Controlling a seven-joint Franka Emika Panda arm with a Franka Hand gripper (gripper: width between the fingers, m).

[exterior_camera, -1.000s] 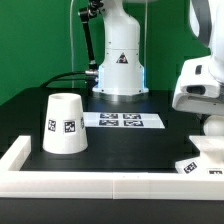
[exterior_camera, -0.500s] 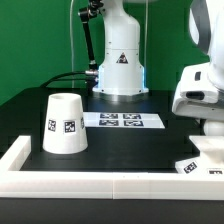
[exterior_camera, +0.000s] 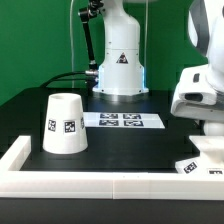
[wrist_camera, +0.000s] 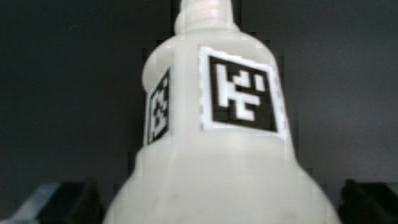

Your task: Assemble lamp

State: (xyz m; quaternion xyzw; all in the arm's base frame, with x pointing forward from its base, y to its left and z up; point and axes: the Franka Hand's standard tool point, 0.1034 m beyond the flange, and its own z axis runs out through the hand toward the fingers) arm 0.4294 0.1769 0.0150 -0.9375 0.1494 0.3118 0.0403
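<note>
Just beside white rail [exterior_camera: 100,186]: shade [exterior_camera: 65,125], base [exterior_camera: 196,163].

Bright, even light; wrist view seemingly blurry.

The shade [exterior_camera: 65,125] is sitting on the tabletop [exterior_camera: 130,150] at the exterior view's left, with the marker board [exterior_camera: 122,120] lying just beside it toward that view's right, the pedestal [exterior_camera: 120,60] standing in front and to the right of that board.

you see a white shade [exterior_camera: 65,125] with black-and-white square tags, a white bulb [wrist_camera: 196,165] tagged the same, a white marker board [exterior_camera: 122,120] printed with black tags, and a black table [exterior_camera: 25,105].
</note>
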